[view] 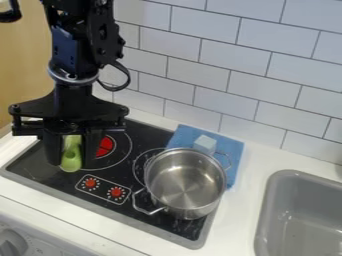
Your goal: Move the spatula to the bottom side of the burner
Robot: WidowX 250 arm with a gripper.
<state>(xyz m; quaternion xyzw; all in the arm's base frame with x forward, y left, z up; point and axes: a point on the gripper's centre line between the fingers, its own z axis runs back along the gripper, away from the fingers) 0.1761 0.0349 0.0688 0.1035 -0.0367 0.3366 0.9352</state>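
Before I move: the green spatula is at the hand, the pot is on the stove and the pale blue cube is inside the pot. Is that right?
Not quite: the cube is on the blue cloth, outside the pot. The camera view shows it. The green spatula is at the hand and the pot is on the stove.

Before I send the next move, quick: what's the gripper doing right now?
Gripper: jaws closed on the green spatula, one on each side of it, above the stove.
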